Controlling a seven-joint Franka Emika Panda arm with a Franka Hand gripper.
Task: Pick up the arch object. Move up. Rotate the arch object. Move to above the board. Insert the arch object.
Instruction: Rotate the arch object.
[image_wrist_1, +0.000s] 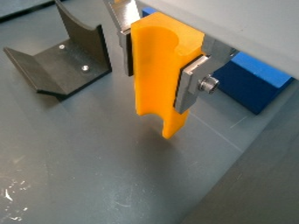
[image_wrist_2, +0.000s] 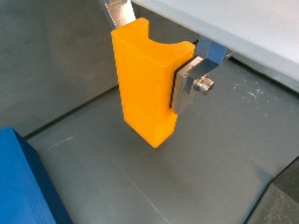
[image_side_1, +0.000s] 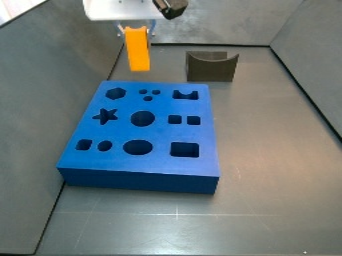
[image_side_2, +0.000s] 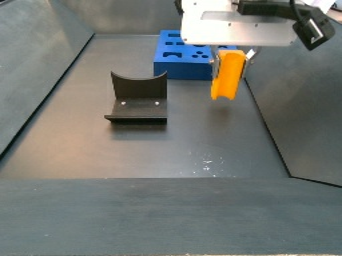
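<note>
Gripper clamped on the arch object, raised clear of the floor, beyond the far edge of the board. Best to stand it on end on the floor and let go. Bright orange slab, curved notch facing sideways

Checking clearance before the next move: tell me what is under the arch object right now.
The arch object, held off the floor in the gripper, has only bare grey floor beneath it in both wrist views. The board lies off to one side. Nothing there is hidden.
</note>
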